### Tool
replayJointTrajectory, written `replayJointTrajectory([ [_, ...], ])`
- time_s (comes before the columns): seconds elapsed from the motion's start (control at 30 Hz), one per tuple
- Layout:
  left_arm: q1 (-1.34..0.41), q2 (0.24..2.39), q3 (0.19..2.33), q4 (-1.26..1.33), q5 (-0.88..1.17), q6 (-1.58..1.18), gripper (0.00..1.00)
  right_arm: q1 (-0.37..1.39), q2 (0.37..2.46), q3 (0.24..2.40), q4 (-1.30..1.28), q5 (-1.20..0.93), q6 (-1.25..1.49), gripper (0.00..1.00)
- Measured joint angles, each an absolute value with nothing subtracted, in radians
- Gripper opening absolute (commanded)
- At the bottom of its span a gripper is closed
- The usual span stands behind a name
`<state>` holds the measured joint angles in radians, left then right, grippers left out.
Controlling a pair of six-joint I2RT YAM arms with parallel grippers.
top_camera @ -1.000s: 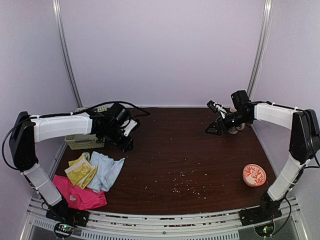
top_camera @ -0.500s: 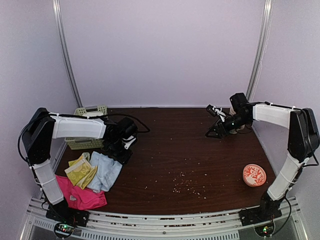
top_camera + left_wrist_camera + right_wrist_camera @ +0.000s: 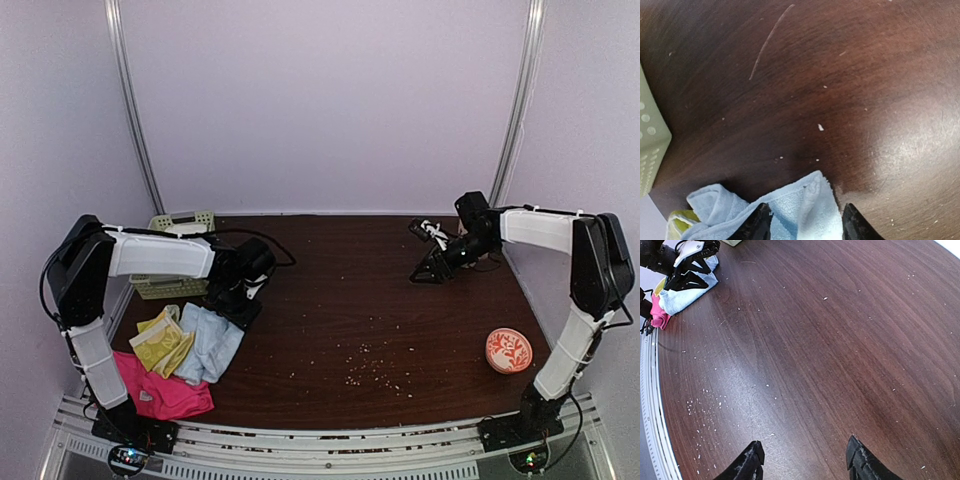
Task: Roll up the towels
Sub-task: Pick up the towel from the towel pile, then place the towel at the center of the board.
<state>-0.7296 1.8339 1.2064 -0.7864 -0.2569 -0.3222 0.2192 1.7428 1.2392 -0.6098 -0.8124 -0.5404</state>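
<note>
The towels lie in a heap at the table's near left: a pale blue towel, a yellow-green one and a hot-pink one. My left gripper hangs low over the blue towel's far right corner. In the left wrist view that corner lies between the spread fingertips, and the left gripper is open. My right gripper is far off at the back right, open over bare wood with nothing between its fingers. The right wrist view shows the blue towel at its top left.
A pale green slotted basket stands at the back left, just behind the towels, and its corner shows in the left wrist view. An orange patterned bowl sits near the right front. Crumbs dot the dark wooden table.
My left arm swung down and nearer, from beside the basket to the blue towel's corner, and its jaws spread. My right gripper dropped slightly and its jaws narrowed a little.
</note>
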Motion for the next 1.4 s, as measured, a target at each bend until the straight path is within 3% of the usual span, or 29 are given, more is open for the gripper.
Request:
replayJointTrajectory([
  [0.13, -0.73, 1.858, 1.206, -0.783, -0.231, -0.32, 0.0, 0.232, 1.749, 1.246, -0.626, -0.812, -0.553, 0.56],
  [0.4, -0.744, 1.876, 1.32, -0.819, -0.143, -0.268, 0.0, 0.254, 1.784, 1.312, -0.688, -0.812, -0.575, 0.47],
  [0.63, -0.839, 1.876, 1.814, -0.797, -0.012, -0.138, 0.0, 0.258, 1.806, 1.435, -0.759, -0.811, -0.579, 0.45],
  [0.77, -0.929, 1.846, 1.988, -0.694, 0.053, -0.073, 0.0, 0.247, 1.799, 1.476, -0.788, -0.807, -0.577, 0.45],
  [0.9, -0.979, 1.779, 1.966, -0.61, 0.124, -0.048, 0.0, 0.228, 1.769, 1.502, -0.812, -0.798, -0.573, 0.45],
  [1.03, -0.967, 1.717, 1.791, -0.552, 0.133, -0.043, 0.0, 0.203, 1.724, 1.505, -0.822, -0.779, -0.572, 0.45],
  [1.07, -0.963, 1.704, 1.734, -0.545, 0.137, -0.043, 0.02, 0.2, 1.717, 1.505, -0.822, -0.775, -0.572, 0.45],
  [1.17, -0.953, 1.667, 1.53, -0.55, 0.187, -0.042, 0.23, 0.196, 1.697, 1.501, -0.822, -0.763, -0.572, 0.45],
  [1.27, -0.953, 1.641, 1.381, -0.551, 0.24, -0.039, 0.58, 0.196, 1.695, 1.499, -0.824, -0.76, -0.573, 0.46],
  [1.33, -0.955, 1.6, 1.295, -0.544, 0.24, -0.053, 0.96, 0.196, 1.696, 1.499, -0.83, -0.757, -0.573, 0.46],
  [1.4, -0.953, 1.54, 1.236, -0.538, 0.21, -0.071, 0.98, 0.196, 1.697, 1.5, -0.841, -0.754, -0.573, 0.46],
])
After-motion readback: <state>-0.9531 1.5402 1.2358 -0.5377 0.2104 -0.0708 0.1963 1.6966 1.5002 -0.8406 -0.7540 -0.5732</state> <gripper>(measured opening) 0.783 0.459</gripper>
